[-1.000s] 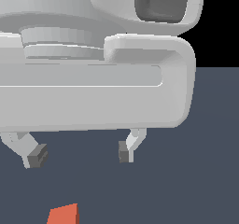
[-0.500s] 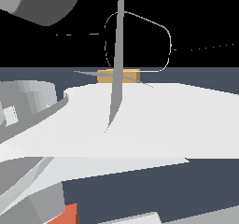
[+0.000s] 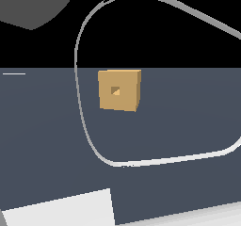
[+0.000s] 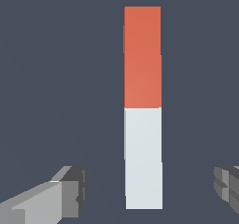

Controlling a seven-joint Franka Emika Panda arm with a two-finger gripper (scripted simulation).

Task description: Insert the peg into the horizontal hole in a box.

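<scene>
The peg (image 4: pixel 143 107) lies flat on the dark floor in the wrist view, a slim bar with one orange-red half and one pale grey-white half. My gripper (image 4: pixel 151 190) hangs above its white end, open, one grey finger (image 4: pixel 60 195) on each side and wide gaps to the bar. In the exterior view the tan box (image 3: pixel 119 90) stands on the floor with its small square hole (image 3: pixel 115 91) facing the camera. Peg and fingers do not show in the exterior view.
Pale arm parts (image 3: pixel 61 211) fill the lower edge of the exterior view. A thin grey loop (image 3: pixel 82 126) of the arm's outline curves around the box. A dark grey shape (image 3: pixel 33 4) sits in the upper corner.
The exterior view has changed greatly: earlier the arm body filled it with the fingers over an orange peg tip; now the box and hole show plainly.
</scene>
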